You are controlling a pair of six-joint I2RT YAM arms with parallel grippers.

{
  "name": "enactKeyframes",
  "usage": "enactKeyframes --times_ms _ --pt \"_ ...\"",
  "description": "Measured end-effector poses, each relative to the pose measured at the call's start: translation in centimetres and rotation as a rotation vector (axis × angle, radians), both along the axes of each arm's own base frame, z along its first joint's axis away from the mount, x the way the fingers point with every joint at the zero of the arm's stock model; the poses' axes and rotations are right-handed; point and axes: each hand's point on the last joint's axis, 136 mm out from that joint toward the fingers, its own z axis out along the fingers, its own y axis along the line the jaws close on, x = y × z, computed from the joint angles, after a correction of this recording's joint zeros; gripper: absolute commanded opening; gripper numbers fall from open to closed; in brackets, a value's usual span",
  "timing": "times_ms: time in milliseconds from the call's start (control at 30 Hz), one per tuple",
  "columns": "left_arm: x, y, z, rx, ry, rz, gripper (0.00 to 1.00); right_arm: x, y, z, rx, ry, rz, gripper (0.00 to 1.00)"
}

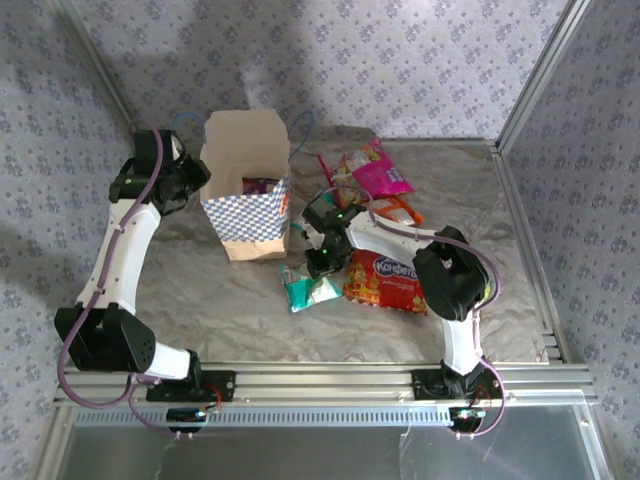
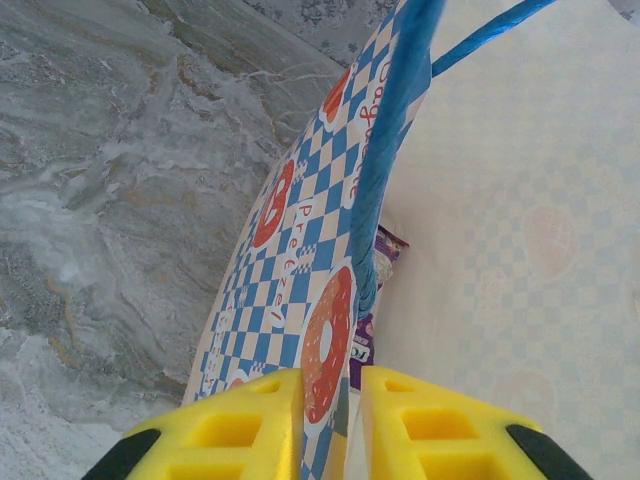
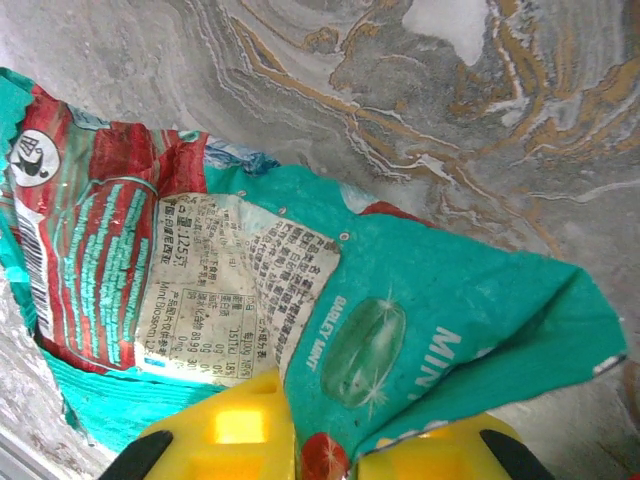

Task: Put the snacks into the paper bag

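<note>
Teal mint packet, at 5 o'clock of the checked paper bag, is pinched at its edge by the closed right gripper. The bag's wall is clamped between the closed left gripper fingers at the bag's 9 o'clock. A red packet is seen at 3 o'clock of the teal one.

The paper bag was tan with blue-white checks and orange rings, its cord blue. The teal packet carried red and white panels. The red packet, right of centre, had a blue label. The table was grey, marbled.
</note>
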Motion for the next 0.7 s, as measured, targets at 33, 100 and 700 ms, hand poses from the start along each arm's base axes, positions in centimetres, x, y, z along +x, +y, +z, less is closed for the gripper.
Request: enactKeyframes --times_ms 33,100,700 --pt "0.0 0.0 0.0 0.000 0.000 -0.001 0.25 0.1 -0.1 0.3 0.002 -0.006 -0.002 0.00" --pt "0.0 0.0 0.0 -0.002 0.000 -0.001 0.26 0.2 -0.2 1.0 0.008 -0.021 -0.004 0.00" --pt "1.9 0.0 0.0 -0.035 -0.009 0.015 0.25 1.3 -1.4 8.3 0.088 -0.167 -0.041 0.00"
